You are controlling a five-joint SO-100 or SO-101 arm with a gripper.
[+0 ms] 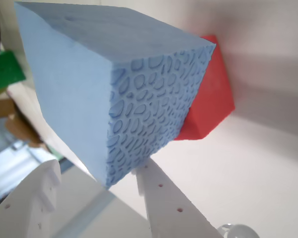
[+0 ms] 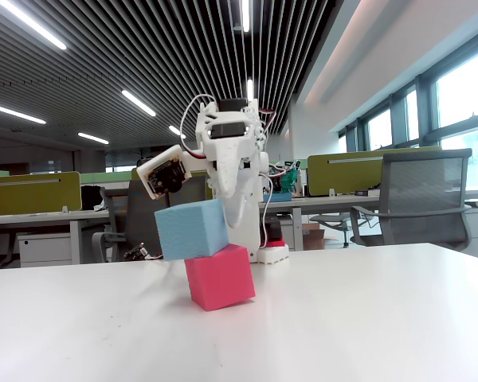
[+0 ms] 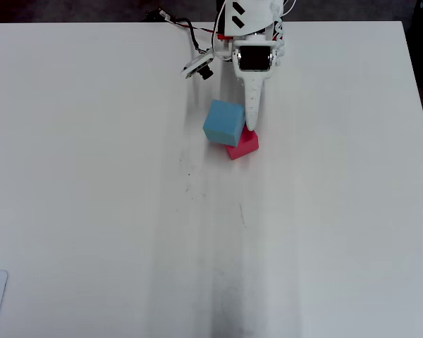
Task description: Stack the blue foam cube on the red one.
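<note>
Filling most of the upper left of the wrist view, the blue foam cube (image 1: 114,94) sits tilted, one pitted face turned toward the lens, and the red one (image 1: 208,96) peeks out behind its right edge against the white tabletop (image 1: 258,163). Two white fingers (image 1: 164,198) of the end effector (image 1: 97,186) rise from the bottom of the frame on either side of the blue cube's lower corner; the right one touches it, while I cannot tell whether the left one does, so how firm the grip is stays unclear. Over in the fixed view, near the middle of the frame, the blue foam cube (image 2: 191,229) rests tilted on top of the red one (image 2: 219,276), shifted to the left so that it overhangs, and the white arm (image 2: 231,151) reaches down with a finger against the blue cube's right side. Looking down in the overhead view, upper centre, the blue foam cube (image 3: 223,122) covers the upper-left part of the red one (image 3: 244,145), and a long white finger (image 3: 253,105) lies along the blue cube's right edge, its tip above the red cube.
</note>
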